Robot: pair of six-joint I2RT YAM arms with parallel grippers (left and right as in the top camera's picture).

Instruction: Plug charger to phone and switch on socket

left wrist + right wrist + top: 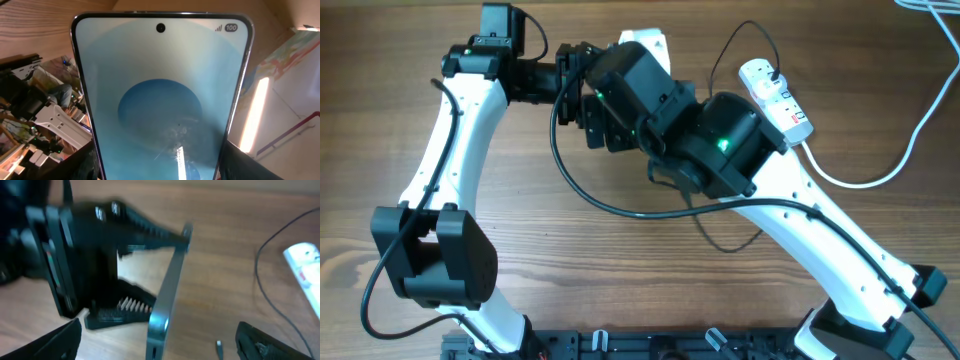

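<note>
The phone (160, 100) fills the left wrist view with its cyan screen lit. My left gripper (159, 172) is shut on its lower sides and holds it upright above the table. In the right wrist view the phone (167, 290) shows edge-on, with a slot in its near end. My right gripper (159, 327) is open, one finger on each side of that end, touching nothing. The charger's small plug tip (219, 349) shows beside the right finger, apart from the phone. Its thin black cable (260, 275) runs to the white socket (775, 95). In the overhead view the phone is hidden under both wrists (590, 100).
The socket's thick white lead (880, 180) curves off to the right and up to the table's far right corner. A black cable (620, 208) loops across the table's middle under the right arm. A white object (648, 42) lies behind the wrists.
</note>
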